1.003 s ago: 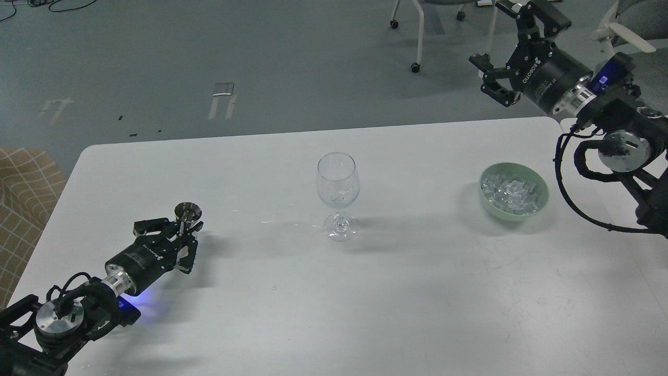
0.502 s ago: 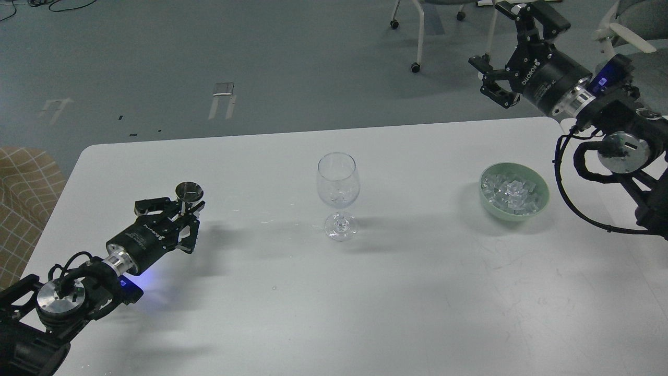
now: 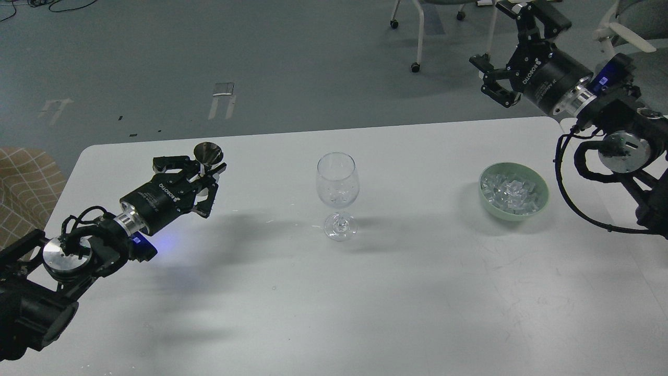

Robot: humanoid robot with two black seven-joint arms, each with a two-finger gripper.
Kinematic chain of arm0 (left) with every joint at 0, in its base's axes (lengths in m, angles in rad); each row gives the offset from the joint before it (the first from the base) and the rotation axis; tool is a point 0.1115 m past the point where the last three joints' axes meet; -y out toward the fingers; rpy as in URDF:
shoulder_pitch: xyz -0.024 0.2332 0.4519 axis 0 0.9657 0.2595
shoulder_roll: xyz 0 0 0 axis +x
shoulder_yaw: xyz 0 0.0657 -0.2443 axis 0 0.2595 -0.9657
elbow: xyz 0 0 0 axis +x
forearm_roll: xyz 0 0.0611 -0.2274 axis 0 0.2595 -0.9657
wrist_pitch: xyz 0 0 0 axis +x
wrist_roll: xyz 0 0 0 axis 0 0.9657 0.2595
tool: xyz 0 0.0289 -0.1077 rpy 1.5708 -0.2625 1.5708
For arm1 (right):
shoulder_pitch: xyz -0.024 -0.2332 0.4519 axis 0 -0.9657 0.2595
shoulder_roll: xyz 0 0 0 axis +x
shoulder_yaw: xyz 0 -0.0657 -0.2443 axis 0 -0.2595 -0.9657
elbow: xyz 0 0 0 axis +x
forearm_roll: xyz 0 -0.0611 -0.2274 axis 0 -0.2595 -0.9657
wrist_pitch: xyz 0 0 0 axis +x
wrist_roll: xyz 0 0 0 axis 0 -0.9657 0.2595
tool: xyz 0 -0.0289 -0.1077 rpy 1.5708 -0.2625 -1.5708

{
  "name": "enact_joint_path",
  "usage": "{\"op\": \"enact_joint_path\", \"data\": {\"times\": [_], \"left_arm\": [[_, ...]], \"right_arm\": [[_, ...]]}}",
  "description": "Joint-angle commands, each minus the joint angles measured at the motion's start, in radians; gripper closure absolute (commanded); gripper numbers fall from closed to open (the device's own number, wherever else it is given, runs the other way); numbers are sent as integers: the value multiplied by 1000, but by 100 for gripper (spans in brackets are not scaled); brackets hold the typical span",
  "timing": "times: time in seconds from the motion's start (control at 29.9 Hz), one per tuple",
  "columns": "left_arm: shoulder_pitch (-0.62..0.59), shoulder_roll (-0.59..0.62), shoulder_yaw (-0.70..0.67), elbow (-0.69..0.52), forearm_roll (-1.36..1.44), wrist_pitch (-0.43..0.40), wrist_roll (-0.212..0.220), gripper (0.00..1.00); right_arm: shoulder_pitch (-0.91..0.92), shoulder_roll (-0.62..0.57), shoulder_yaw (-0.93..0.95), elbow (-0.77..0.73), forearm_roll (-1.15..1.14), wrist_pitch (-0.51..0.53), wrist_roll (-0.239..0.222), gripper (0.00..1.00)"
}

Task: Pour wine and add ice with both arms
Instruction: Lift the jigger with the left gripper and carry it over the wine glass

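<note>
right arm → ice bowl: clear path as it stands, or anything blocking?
Probably yes. The right gripper is open and empty, raised beyond the table's far edge, and the green bowl of ice sits uncovered on its side; the wine glass stands well aside.

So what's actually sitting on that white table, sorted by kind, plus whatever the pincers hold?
Wine glass: 1
Green bowl of ice: 1
Small metal cup in the left pincer: 1
Total: 3
</note>
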Motion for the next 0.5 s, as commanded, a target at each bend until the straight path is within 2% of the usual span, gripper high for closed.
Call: {"op": "enact_joint_path", "data": {"times": [0.0, 0.23, 0.47], "left_arm": [[-41, -4, -1, -12, 1, 0, 10, 98], [-96, -33, 2, -12, 4, 36, 24, 98], [-182, -76, 84, -7, 4, 59, 24, 97]], "right_arm": [[-2, -1, 0, 0, 0, 0, -1, 0], [-2, -1, 0, 0, 0, 0, 0, 0], [-2, -1, 0, 0, 0, 0, 0, 0]]}}
